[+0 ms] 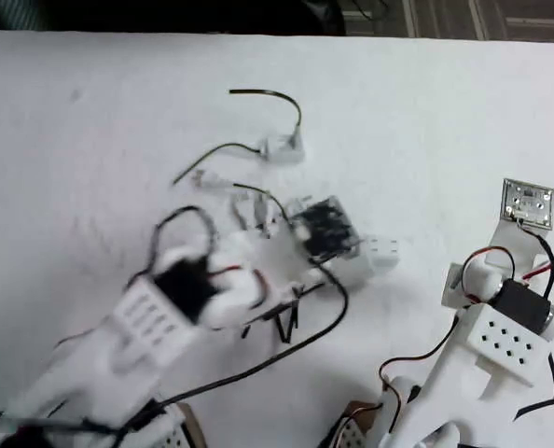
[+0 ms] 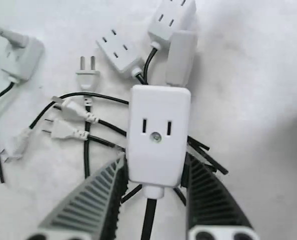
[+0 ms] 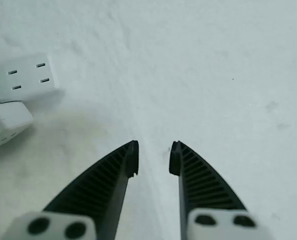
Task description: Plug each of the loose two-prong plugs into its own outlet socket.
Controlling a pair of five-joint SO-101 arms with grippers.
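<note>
A white outlet socket on a black cord sits between the fingers of my left gripper, which is shut on its lower sides. Three more white sockets lie just beyond it. Several loose two-prong plugs on black cords lie beside them: one near the sockets, two close together. In the high view the left arm ends at the socket cluster. My right gripper hangs open over bare table, apart from two white socket blocks.
A white socket with a plug in it, each on a black cord, lies farther back on the white table. Black cords loop around the left arm's front. The right arm stands at the lower right, two socket blocks to its left.
</note>
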